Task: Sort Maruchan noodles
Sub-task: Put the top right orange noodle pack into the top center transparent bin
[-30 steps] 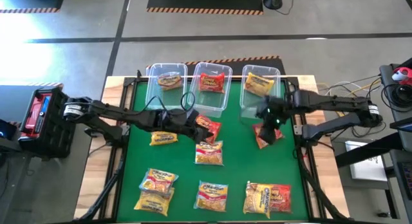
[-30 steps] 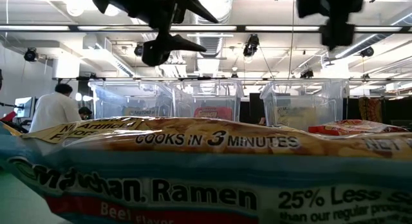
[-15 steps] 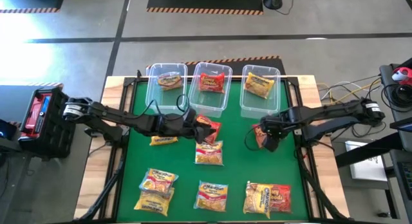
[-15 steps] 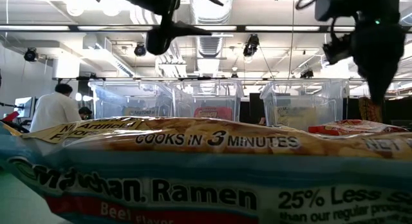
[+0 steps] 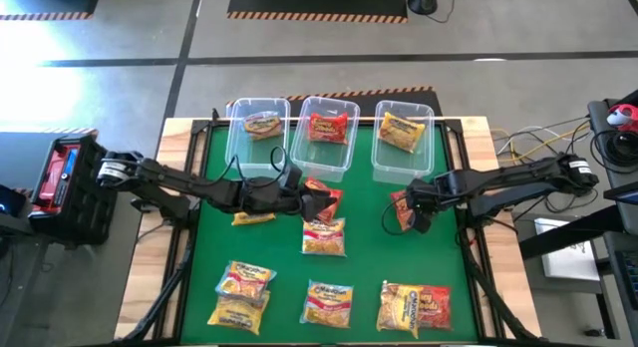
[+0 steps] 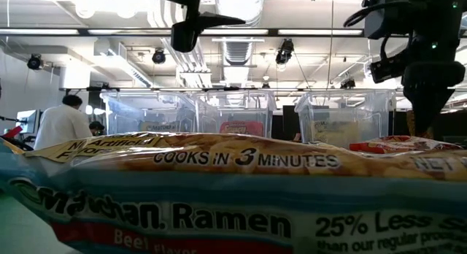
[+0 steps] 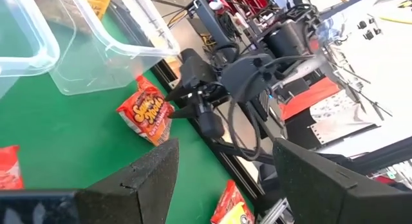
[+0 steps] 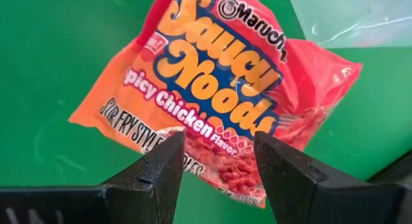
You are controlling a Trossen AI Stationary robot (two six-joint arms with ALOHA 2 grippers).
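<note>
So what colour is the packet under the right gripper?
Orange-red packet; right wrist view shows it best.

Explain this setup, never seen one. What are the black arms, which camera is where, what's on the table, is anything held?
Two robot arms work over a green table. One camera looks straight down, one sits at table height behind a Maruchan Ramen packet, and one rides on each wrist. At the far edge stand three clear bins, each holding a packet. More ramen packets lie loose on the mat. The right gripper hangs open just above a red-orange Saucy Noods packet, its fingers either side, not gripping yet. The left gripper, also open, is beside a red packet near the middle bin. Nothing is held.
</note>
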